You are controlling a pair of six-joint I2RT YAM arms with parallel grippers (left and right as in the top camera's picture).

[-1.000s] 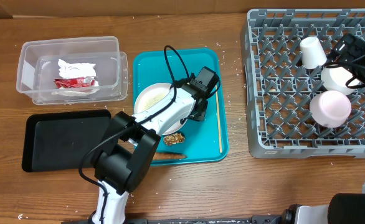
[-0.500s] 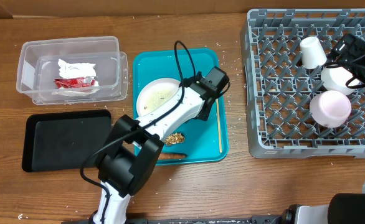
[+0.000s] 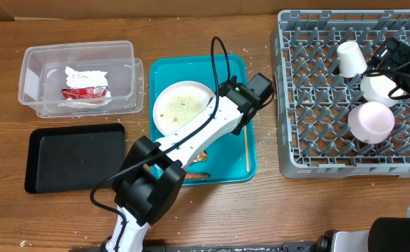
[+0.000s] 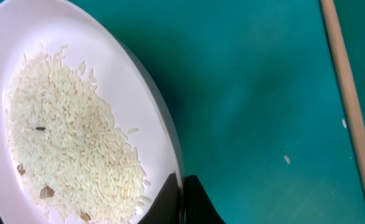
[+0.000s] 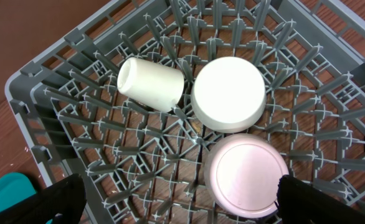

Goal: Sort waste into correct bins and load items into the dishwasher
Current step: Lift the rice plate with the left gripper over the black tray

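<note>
My left gripper [image 3: 217,106] is shut on the right rim of the round white plate [image 3: 180,106] over the teal tray [image 3: 227,159]. In the left wrist view the fingertips [image 4: 181,190] pinch the plate's [image 4: 108,68] edge, and loose rice [image 4: 70,143] with a few brown bits lies on it. My right gripper [image 5: 179,202] is open and empty above the grey dish rack [image 3: 310,105]. The rack [image 5: 95,143] holds two upturned bowls, one white and one pink, and a cup [image 5: 150,84] on its side.
The clear tub [image 3: 33,77] at left holds a napkin and red wrapper [image 3: 82,92]. The black tray [image 3: 72,157] lies in front of it. A brown food lump [image 3: 196,155], a sausage-like stick [image 3: 191,175] and a thin wooden stick [image 3: 245,143] lie on the teal tray.
My left gripper has shut on the plate's rim and moved up a little. More of the plate now shows. The right arm has not moved.
</note>
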